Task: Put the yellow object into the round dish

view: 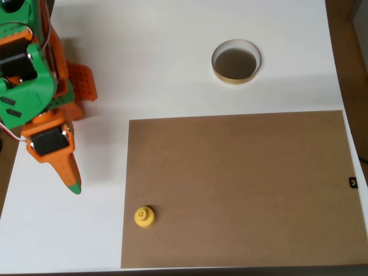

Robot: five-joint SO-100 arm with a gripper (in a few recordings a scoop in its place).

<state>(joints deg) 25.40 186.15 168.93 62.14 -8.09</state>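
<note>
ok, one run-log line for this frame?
phase: pre-grasp | end effector: shut, empty | small yellow plastic piece: on brown board, lower left | shallow round tan-rimmed dish: empty, white table

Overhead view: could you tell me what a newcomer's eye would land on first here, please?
The bright orange and green arm at the left edge stands out most, its pincer pointing down-right over the white table. Next comes the large brown board filling the lower right, with the small yellow object sitting near its lower left corner. The round dish rests apart on the white surface above the board.
</note>
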